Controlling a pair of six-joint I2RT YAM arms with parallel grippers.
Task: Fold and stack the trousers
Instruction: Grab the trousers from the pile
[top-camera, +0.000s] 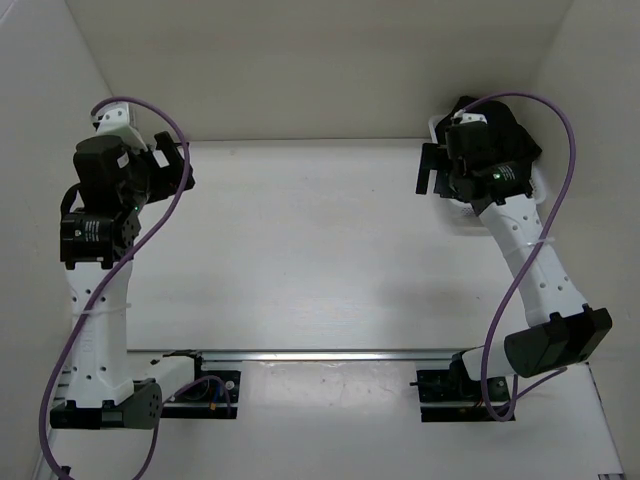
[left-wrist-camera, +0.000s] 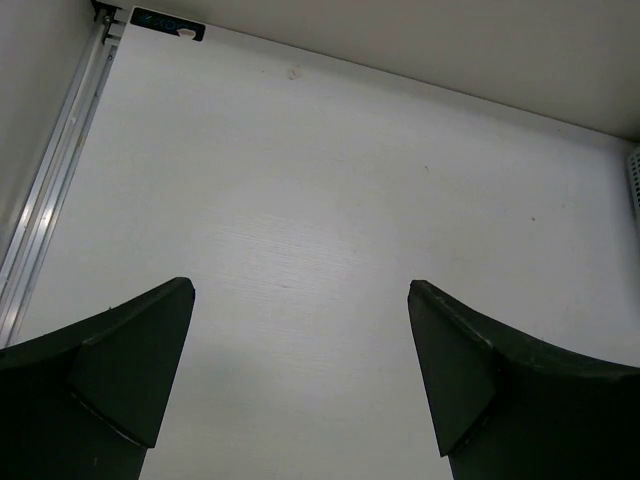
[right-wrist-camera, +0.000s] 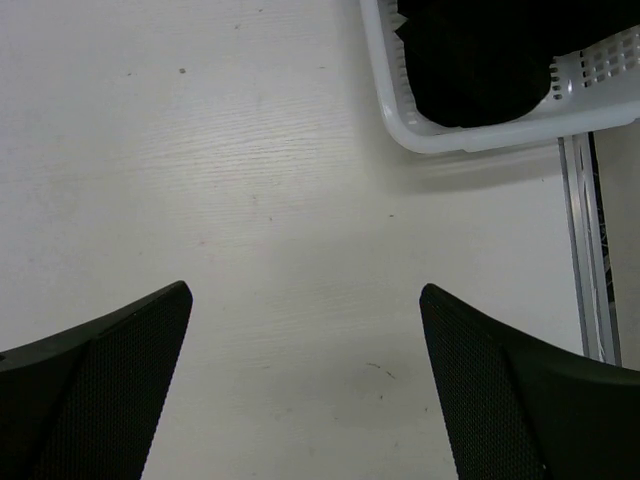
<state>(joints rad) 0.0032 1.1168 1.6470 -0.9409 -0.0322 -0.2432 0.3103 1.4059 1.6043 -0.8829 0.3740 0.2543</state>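
The plain black soft-fabric trousers (right-wrist-camera: 470, 60) lie bunched inside a white slotted plastic basket (right-wrist-camera: 395, 110) at the far right of the white desk (top-camera: 300, 250), a little beyond the right jaws. I judge them light, limp and perhaps a little slippery. They will probably sag and fall open when lifted, so it seems best to pinch a thick fold on top of the heap, or the waistband if it can be found, and to raise it slowly. The left jaws and the right jaws both stand wide apart and hold nothing. The right wrist view and the top view both show the trousers. In the top view the right arm (top-camera: 530, 260) covers only part of the basket, and the left wrist view gives only bare desk and a metal rail (left-wrist-camera: 55, 170).
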